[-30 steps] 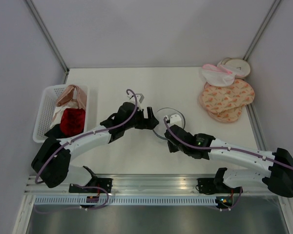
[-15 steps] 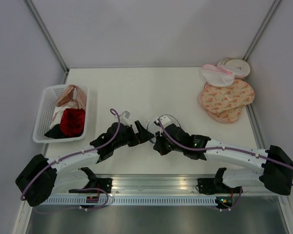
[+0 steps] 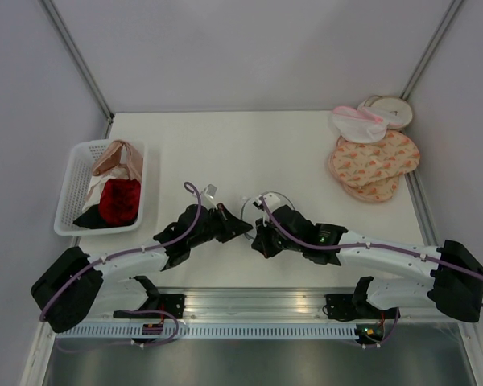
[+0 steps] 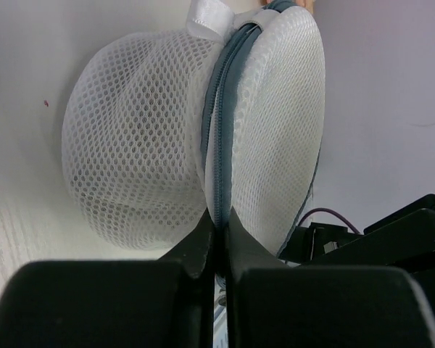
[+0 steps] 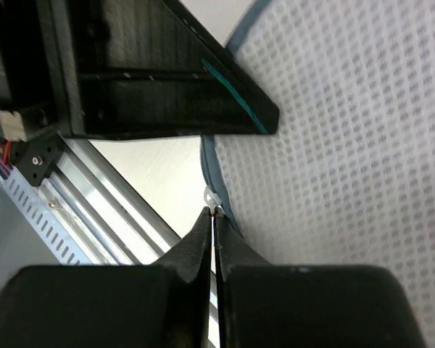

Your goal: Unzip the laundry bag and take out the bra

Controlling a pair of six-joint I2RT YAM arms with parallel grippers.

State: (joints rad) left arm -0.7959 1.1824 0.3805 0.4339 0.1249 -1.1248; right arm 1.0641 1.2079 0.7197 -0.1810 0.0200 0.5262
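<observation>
We find the bag [image 4: 130, 145] zipped; left gripper [image 4: 219, 230] pinched on its seam, right gripper [image 5: 214, 217] closed on the pull [image 5: 212, 196]; bra not out.

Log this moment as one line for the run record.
step: unzip | left fingers: shut on laundry bag at zipper seam | right fingers: shut on zipper pull | zipper: looks closed | bra: not seen

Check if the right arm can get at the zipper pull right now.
Likely yes: the right end effector is shut at the pull on the bag, nothing between. The left end effector pins the zipper seam alongside.
</observation>
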